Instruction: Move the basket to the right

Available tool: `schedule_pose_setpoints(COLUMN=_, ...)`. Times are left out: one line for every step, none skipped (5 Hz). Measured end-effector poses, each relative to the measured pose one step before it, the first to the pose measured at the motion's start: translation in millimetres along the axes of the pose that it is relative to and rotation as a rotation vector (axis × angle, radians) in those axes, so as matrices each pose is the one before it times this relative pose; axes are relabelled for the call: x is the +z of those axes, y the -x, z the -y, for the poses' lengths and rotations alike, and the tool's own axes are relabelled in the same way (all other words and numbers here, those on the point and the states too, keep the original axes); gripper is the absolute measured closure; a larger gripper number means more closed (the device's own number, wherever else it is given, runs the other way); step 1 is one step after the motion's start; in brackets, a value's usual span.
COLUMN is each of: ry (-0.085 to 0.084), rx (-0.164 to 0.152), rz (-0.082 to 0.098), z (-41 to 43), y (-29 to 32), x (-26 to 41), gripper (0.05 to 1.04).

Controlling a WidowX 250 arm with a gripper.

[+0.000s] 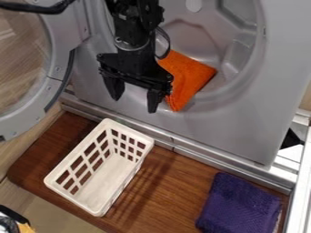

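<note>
The black two-finger gripper (135, 99) hangs with its fingers spread wide and nothing between them. The white rectangular lattice-sided plastic basket (108, 175) stands on the brown wooden counter (173, 186), left of the folded purple cloth (240, 205).

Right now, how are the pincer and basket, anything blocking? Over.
Pincer open, holding nothing. White basket empty on brown board. Purple cloth shares board, gap between.

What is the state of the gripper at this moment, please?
Gripper: open, holding nothing, above the white plastic basket.
</note>
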State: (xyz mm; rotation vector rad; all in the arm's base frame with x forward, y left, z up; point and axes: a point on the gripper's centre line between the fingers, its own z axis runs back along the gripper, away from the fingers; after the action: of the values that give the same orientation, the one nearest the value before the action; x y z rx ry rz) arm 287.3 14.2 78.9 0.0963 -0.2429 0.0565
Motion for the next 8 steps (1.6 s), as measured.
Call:
schedule_pose_setpoints(ry=0.0018, rx=0.0001, rz=-0.0295, z=1.0, y=5.55, x=-7.15, gripper=0.083)
schedule_pose_setpoints(ry=0.0217, rx=-0.0067, rz=-0.0149, z=4.27, y=15.13, x=-11.54, gripper=0.083)
schedule_pose_setpoints(ry=0.0321, rx=0.01, rz=0.0389, z=9.1, y=7.07, x=-10.19, gripper=0.083)
schedule_pose_setpoints(ry=0.0091, rx=-0.0078, rz=0.0024, z=2.62, y=10.43, x=-17.94, gripper=0.083)
schedule_pose_setpoints(ry=0.0028, rx=-0.0107, rz=-0.0307, z=2.07, y=9.45, x=-28.82, gripper=0.083)
schedule_pose_setpoints(ry=-0.032, rx=-0.0102, rz=-0.0428, z=-0.15, y=6.39, x=-16.36, gripper=0.083)
schedule_pose_setpoints(ry=-0.0367, rx=-0.0121, rz=-0.0148, z=-5.29, y=-1.89, x=-2.99, gripper=0.122)
schedule_pose_setpoints(ry=-0.0243, rx=-0.0166, rz=-0.0305, z=0.53, y=1.33, x=-7.76, gripper=0.403)
